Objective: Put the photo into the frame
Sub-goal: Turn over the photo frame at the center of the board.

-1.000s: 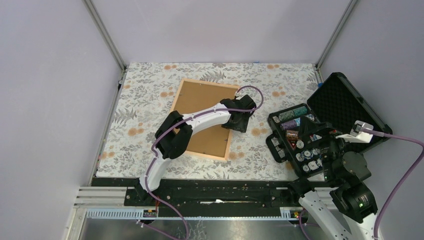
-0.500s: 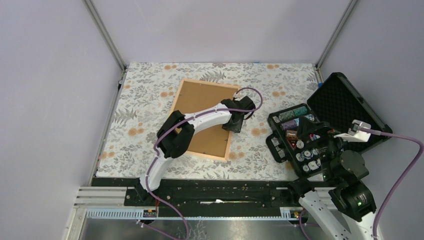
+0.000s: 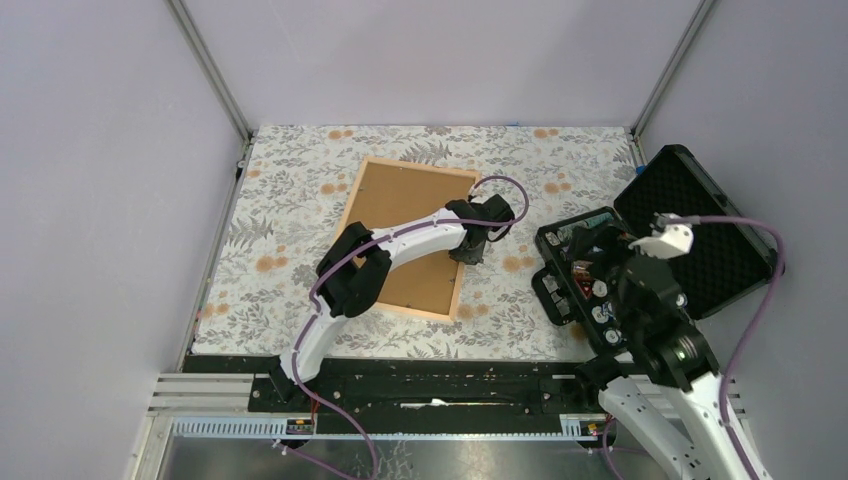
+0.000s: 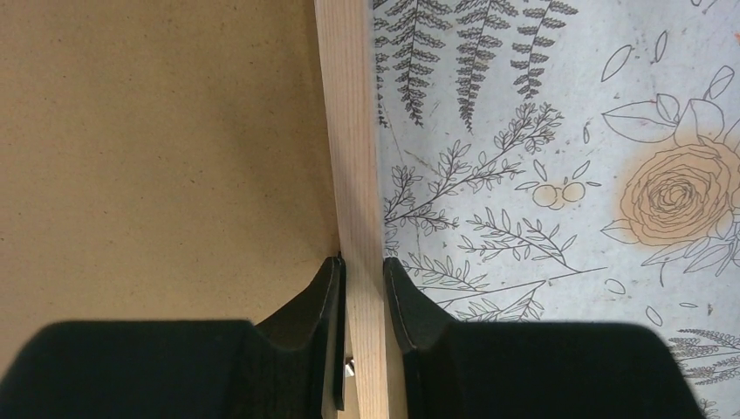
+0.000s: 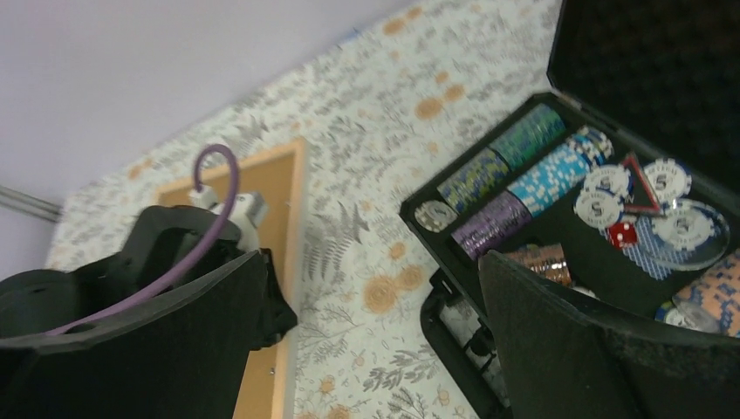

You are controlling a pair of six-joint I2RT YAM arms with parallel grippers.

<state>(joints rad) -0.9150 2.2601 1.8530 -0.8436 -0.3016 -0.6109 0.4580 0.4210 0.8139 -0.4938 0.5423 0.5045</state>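
The frame (image 3: 413, 166) of light wood lies flat on the flowered tablecloth, a little left of the middle. Inside its rails lies the photo (image 3: 400, 205), showing only its plain brown board back. My left gripper (image 3: 470, 254) is shut on the frame's right rail. In the left wrist view its jaws (image 4: 361, 260) pinch the wooden rail (image 4: 353, 131), one finger over the brown board (image 4: 157, 148), the other over the cloth. My right gripper (image 5: 373, 255) hangs open and holds nothing, above the black case (image 3: 700, 215) at the right.
The open black foam-lined case (image 5: 646, 52) holds rows of poker chips (image 5: 515, 166) and a red die. It stands just right of the frame, with a strip of cloth (image 4: 541, 175) between them. Grey walls and metal posts close in the table.
My left gripper has closed its jaws onto the frame's right rail. The right arm has swung down and leftward over the case, still open.
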